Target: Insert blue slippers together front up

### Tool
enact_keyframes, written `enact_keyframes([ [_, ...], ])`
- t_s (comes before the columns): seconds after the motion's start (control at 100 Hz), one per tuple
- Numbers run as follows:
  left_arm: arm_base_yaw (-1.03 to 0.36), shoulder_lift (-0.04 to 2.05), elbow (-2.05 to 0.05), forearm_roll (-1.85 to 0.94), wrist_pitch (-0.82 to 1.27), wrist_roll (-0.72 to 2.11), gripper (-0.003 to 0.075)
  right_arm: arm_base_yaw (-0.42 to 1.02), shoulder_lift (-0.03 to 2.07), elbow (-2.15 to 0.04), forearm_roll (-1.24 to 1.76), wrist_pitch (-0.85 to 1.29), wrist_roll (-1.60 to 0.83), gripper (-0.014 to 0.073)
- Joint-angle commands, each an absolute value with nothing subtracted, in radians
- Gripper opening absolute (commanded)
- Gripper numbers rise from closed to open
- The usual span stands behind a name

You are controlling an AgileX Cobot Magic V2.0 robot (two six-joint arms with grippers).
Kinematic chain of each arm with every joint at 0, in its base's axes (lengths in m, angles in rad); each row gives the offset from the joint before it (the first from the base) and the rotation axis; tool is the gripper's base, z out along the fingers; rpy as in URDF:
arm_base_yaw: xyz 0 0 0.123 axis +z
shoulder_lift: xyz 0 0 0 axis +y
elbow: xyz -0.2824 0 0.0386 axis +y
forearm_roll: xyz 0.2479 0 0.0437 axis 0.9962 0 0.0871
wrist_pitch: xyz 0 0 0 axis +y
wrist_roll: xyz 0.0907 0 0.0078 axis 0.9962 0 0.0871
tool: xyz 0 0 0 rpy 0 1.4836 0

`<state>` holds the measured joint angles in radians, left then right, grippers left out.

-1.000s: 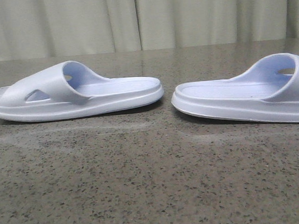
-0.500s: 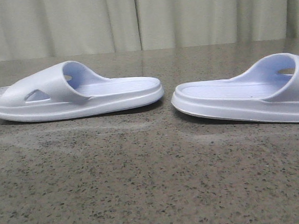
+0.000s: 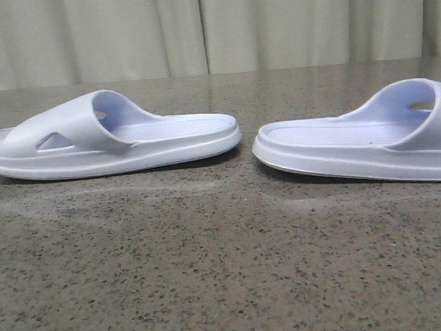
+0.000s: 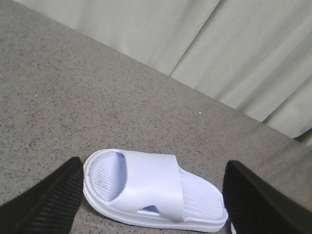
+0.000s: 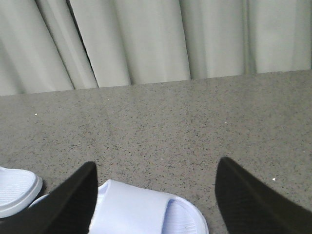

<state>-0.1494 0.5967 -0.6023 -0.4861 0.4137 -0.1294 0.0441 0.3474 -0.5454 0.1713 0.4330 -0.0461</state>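
The blue slippers (image 3: pixel 120 135) (image 3: pixel 370 140) are laid flat, heel ends facing, apart on the table (image 3: pixel 213 272). The left gripper (image 4: pixel 151 200) and right gripper (image 5: pixel 153 195) are spread wide, nothing held.

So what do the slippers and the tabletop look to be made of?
The left slipper and right slipper look like one-piece moulded foam, matte, with ribbed footbeds. The tabletop looks like speckled grey stone or an imitation, with a faint sheen.
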Motion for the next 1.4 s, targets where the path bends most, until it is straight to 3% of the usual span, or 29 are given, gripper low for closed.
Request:
enact_keyframes([
  [0.0, -0.157, 0.667, -0.636, -0.517, 0.324, -0.194, 0.0526, 0.04, 0.364, -0.583, 0.178, 0.339, -0.049, 0.0445],
  [0.49, -0.157, 1.05, -0.638, -0.773, 0.263, -0.197, 0.0526, 0.04, 0.364, -0.583, 0.18, 0.327, -0.049, 0.0445],
  [1.39, -0.157, 1.282, -0.72, -0.872, 0.275, -0.182, 0.0526, 0.04, 0.364, -0.583, 0.18, 0.321, -0.049, 0.0445],
])
